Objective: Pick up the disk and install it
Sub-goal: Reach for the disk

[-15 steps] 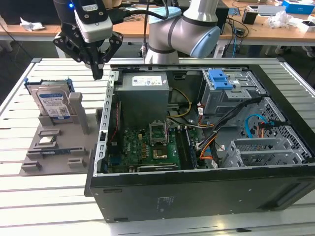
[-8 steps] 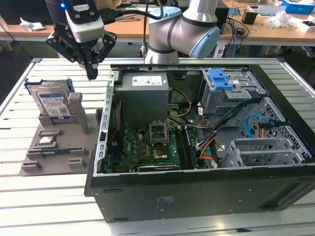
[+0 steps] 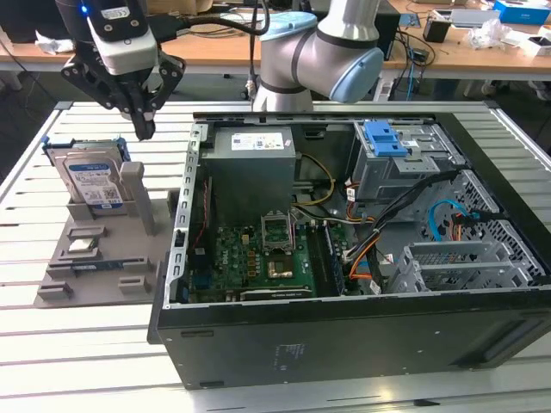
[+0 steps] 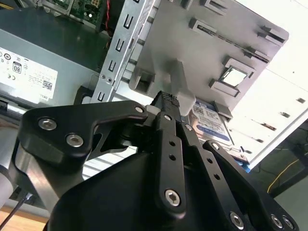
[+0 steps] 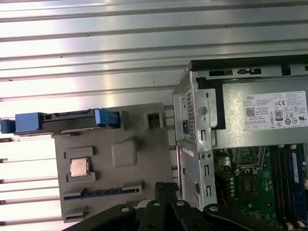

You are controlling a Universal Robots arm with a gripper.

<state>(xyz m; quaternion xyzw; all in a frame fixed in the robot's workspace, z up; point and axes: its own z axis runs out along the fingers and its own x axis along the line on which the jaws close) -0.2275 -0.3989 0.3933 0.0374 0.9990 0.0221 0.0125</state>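
**Where things sit around my claw**

The tray (image 3: 60,288) lies flat on the slatted table (image 3: 52,370), just beside the open computer case (image 3: 344,344), at the exterior view's left of it. The disk (image 3: 90,176) stands on edge in a slot at the tray's far end. An upright post (image 3: 138,194) rises just beside it on the case side, and a chip (image 3: 82,245) sits in a nearer pocket. My claw (image 3: 145,129) hangs above that post, apart from the disk. Inside the case, the power supply (image 3: 254,163) fills the far corner nearest the tray. The motherboard (image 3: 258,258) lies in front of it, and the drive cage (image 3: 396,155) sits to the exterior view's right. A desk (image 3: 215,47) stands behind the table.
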